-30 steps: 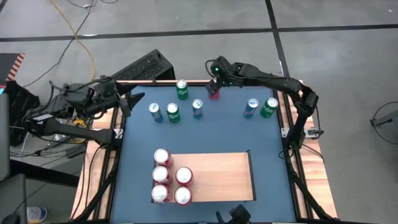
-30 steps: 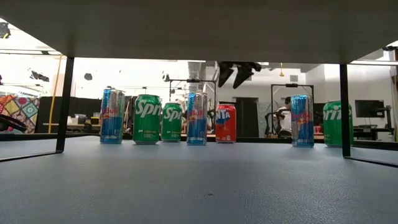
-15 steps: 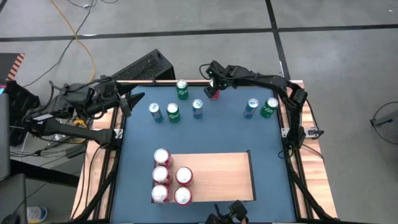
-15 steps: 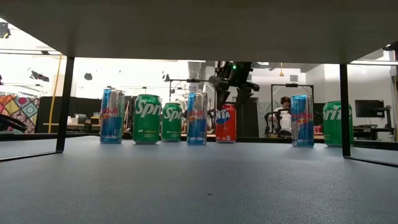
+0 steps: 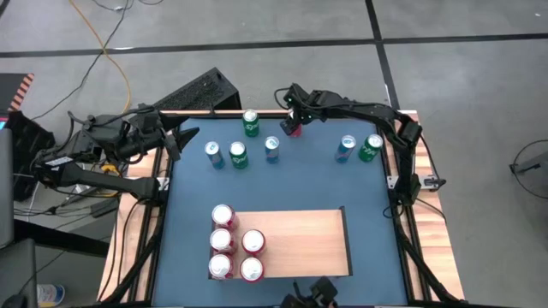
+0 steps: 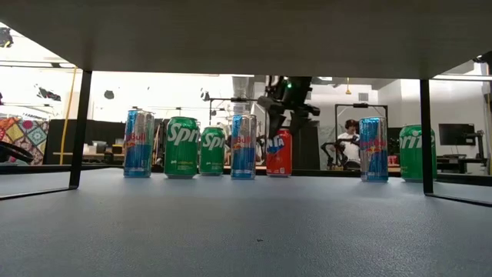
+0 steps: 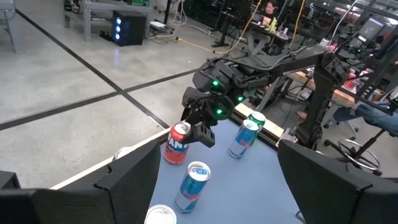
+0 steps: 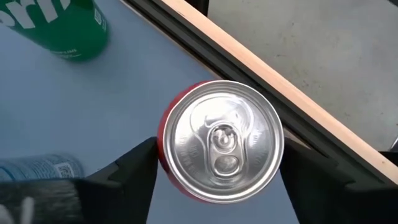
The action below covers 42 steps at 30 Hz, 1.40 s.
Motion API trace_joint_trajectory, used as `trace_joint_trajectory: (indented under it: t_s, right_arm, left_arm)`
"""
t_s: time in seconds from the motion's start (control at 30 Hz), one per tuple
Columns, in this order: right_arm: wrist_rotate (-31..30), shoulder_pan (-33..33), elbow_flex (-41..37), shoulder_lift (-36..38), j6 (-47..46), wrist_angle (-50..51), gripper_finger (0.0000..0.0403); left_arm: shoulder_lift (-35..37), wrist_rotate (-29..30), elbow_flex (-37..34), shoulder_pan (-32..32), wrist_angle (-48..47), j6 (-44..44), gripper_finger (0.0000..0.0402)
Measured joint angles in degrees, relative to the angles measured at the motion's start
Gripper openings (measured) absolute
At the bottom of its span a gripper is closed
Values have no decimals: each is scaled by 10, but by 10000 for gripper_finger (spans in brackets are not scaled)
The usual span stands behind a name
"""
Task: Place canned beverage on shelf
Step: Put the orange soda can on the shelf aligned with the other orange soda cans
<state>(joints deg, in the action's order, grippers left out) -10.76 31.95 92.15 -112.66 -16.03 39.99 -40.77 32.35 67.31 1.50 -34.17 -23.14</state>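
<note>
A red can stands upright at the table's far edge, its silver top toward the right wrist camera. My right gripper has come down over it, open, with one finger on either side of the can. The pale wooden shelf lies flat near the table's front, with several red cans standing at its left end. My left gripper waits open at the far left, raised, with nothing between its fingers. My right gripper has its fingers beside the red can's upper side wall, coming slanting down from the far right. Whether they touch the wall, I cannot tell. The can stands upright with its base on the blue table top.
Green cans and blue cans stand in a loose row across the far half. The nearest, a blue one, is just left of the red can. Free blue table lies between the row and the shelf.
My right gripper has come down from above the red can, so that its fingers now reach down on both sides of the can. The can has stayed where it was.
</note>
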Motion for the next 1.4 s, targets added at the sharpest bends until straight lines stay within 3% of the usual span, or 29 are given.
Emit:
trace_joint_trajectory:
  t_s: [0.23, 0.73, 1.1, 1.4]
  right_arm:
    - [-2, -4, -4, 1, 0, 2, 224]
    - [15, -17, -7, 31, 0, 43, 224]
    - [7, -36, -7, 139, 0, 66, 224]
    - [4, -110, -6, 263, 13, 68, 224]
  left_arm:
    - [0, 0, 0, 0, -12, -1, 309]
    - [0, 0, 0, 0, -12, -6, 309]
    - [0, 0, 0, 0, -11, -6, 309]
    - [-1, 0, 0, 0, -11, -16, 309]
